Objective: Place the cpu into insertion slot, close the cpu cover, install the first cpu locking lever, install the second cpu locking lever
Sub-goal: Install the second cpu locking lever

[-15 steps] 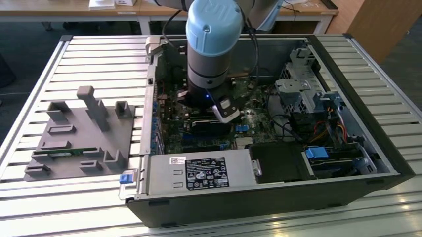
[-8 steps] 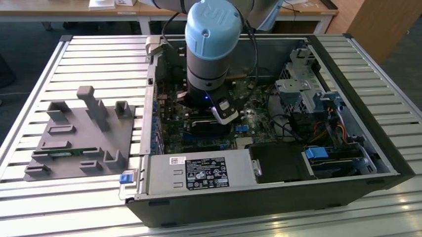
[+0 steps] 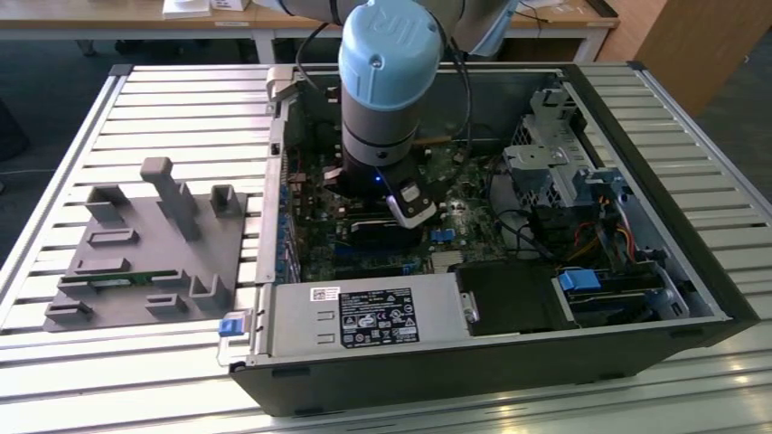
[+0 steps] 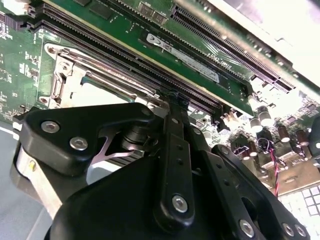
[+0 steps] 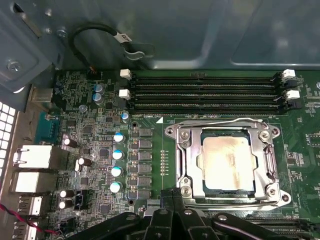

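The cpu sits in the insertion slot, cpu cover closed over it; tool beside it, fingers pinched narrow, holding nothing

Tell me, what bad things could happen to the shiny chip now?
The gripper sits right at the edge of the cpu cover, which lies down over the cpu. A sideways slip might scratch the green circuit board or knock the small round capacitors beside the socket. The memory slots run close by, so a wide swing could bump them too.
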